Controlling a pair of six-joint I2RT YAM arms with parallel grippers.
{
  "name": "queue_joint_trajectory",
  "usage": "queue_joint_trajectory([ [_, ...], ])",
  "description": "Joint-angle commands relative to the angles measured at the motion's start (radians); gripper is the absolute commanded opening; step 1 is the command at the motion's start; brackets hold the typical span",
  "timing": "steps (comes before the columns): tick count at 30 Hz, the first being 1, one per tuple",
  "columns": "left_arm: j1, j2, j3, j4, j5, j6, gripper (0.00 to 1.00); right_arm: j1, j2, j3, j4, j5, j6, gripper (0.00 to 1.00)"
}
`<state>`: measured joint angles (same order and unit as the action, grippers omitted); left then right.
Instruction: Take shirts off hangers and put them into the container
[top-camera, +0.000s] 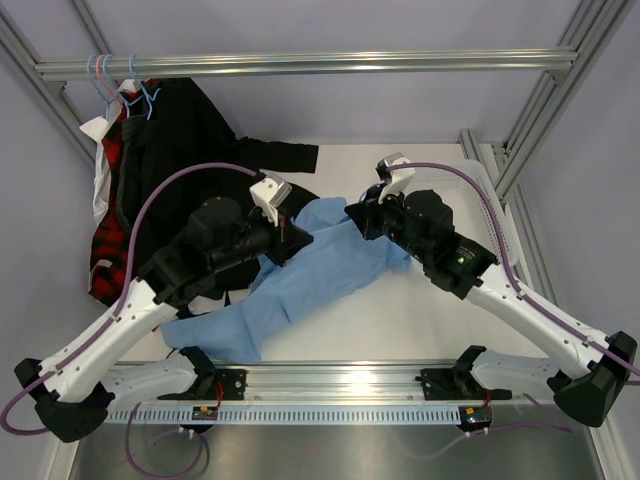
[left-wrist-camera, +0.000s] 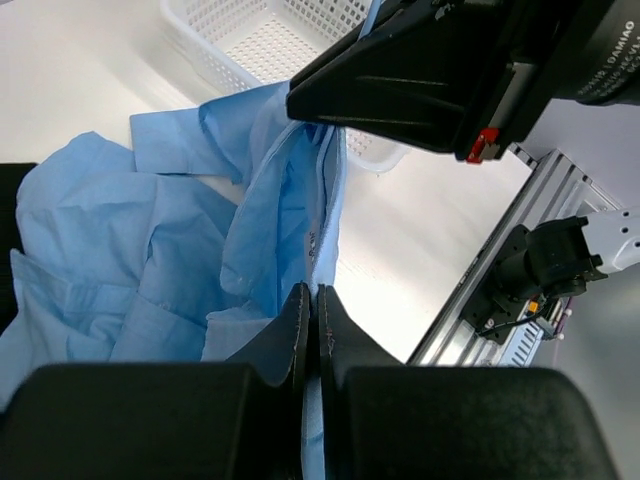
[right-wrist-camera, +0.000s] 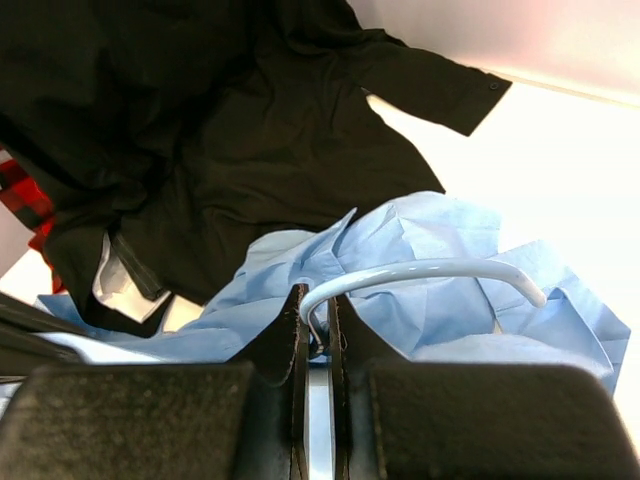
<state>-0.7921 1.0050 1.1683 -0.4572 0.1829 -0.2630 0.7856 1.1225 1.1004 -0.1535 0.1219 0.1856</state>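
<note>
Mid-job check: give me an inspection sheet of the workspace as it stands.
Surface: white table, shirts lying on it.
Job's things: light blue shirt crumpled mid-table, hanger hook poking out; black shirt hanging from rail; container beside light blue shirt, nothing seen inside.
Clutter: nothing seen.
Grippers: left gripper shut on light blue shirt; right gripper shut on hanger.
Cables: purple cables along both arms.
Surroundings: aluminium rail, hangers hooked on it.

— How many shirts?
— Four: one light blue shirt (top-camera: 300, 285), one black shirt (top-camera: 200, 130), one plaid shirt (top-camera: 108, 250), one white shirt (top-camera: 99, 175).
— Hangers?
— One pale blue hanger (right-wrist-camera: 420, 272) in the blue cloth. On the rail (top-camera: 300, 63) there is one pinkish hook (top-camera: 103, 72) and at least two pale blue hooks (top-camera: 145, 95), too bunched to count surely.
— Containers?
— One white basket (left-wrist-camera: 250, 40).
— Arms?
— Two: left arm (top-camera: 130, 310), right arm (top-camera: 530, 310).
</note>
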Motion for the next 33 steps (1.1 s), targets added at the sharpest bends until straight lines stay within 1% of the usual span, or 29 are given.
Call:
queue_joint_trajectory([
  [1,-0.001,-0.088,0.008,-0.060,-0.033,-0.005,0.00,0.007,-0.043,-0.016,0.052,0.084,0.018,0.00],
  [9,-0.001,-0.230,-0.081,-0.192,-0.077,-0.021,0.00,0.009,-0.035,-0.023,0.060,0.128,0.041,0.00],
  [10,-0.001,-0.253,-0.093,-0.228,-0.086,-0.021,0.00,0.009,-0.032,-0.027,0.060,0.131,0.046,0.00],
  [16,-0.001,-0.342,-0.113,-0.362,-0.161,-0.027,0.00,0.007,-0.021,-0.036,0.069,0.159,0.060,0.00],
  [23,-0.001,-0.425,-0.099,-0.442,-0.267,-0.033,0.00,0.007,-0.026,-0.034,0.057,0.205,0.068,0.00],
  [27,-0.001,-0.445,-0.101,-0.469,-0.241,-0.024,0.00,0.007,-0.043,-0.027,0.039,0.238,0.071,0.00],
  [33,-0.001,-0.470,-0.104,-0.547,-0.232,-0.024,0.00,0.007,-0.064,-0.017,-0.001,0.340,0.098,0.00],
])
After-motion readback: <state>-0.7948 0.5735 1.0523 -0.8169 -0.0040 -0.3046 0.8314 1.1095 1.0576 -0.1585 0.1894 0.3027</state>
